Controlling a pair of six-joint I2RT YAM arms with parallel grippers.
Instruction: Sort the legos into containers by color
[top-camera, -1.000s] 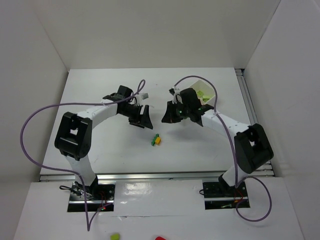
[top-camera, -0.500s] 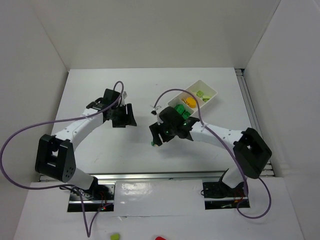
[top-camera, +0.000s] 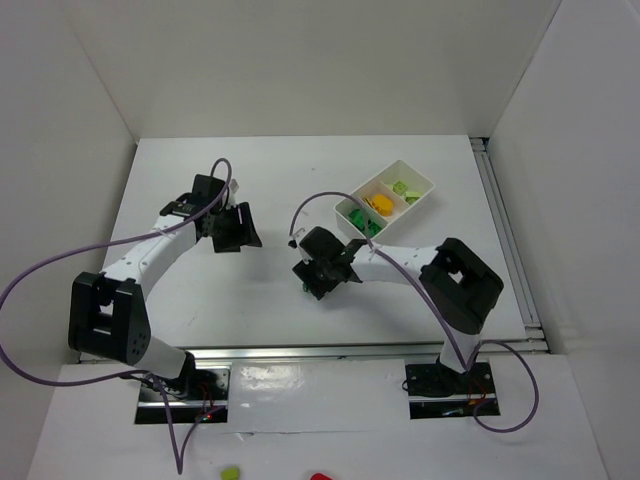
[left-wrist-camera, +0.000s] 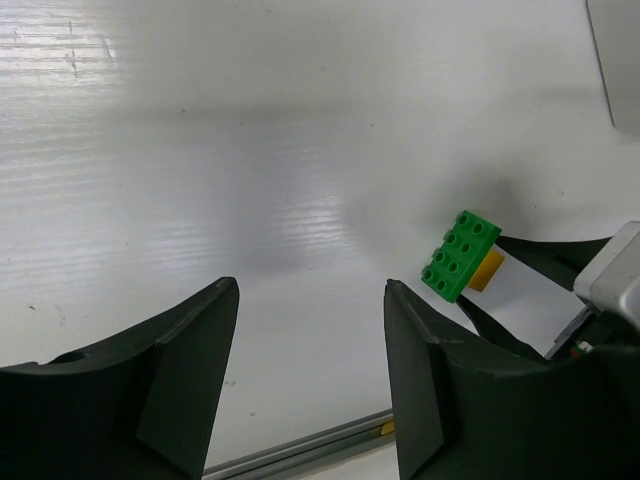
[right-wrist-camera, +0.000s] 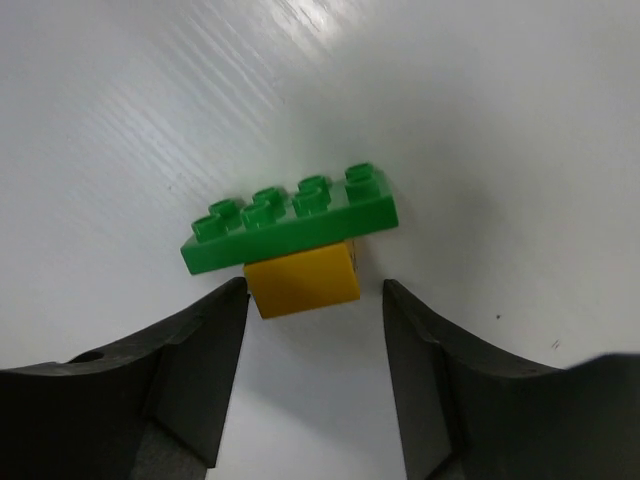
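A green lego (right-wrist-camera: 290, 220) sits stacked on a yellow lego (right-wrist-camera: 302, 280) on the white table. My right gripper (right-wrist-camera: 315, 290) is open, and the yellow lego stands just at the mouth between its fingertips, close to the left one. In the top view the right gripper (top-camera: 312, 280) covers most of the pair. The left wrist view shows the same green lego (left-wrist-camera: 460, 256) ahead and to the right. My left gripper (left-wrist-camera: 310, 290) is open and empty, and in the top view the left gripper (top-camera: 232, 228) hangs left of centre. The white container (top-camera: 428, 190) stands at the back right.
The container's compartments hold a yellow piece (top-camera: 380, 204), light green pieces (top-camera: 403, 188) and dark green pieces (top-camera: 365, 222). White walls enclose the table on three sides. A metal rail (top-camera: 300, 352) runs along the near edge.
My right arm has swung from beside the container down-left to the stacked pair, and its jaws have opened. My left arm has pulled back to the left, away from the centre.
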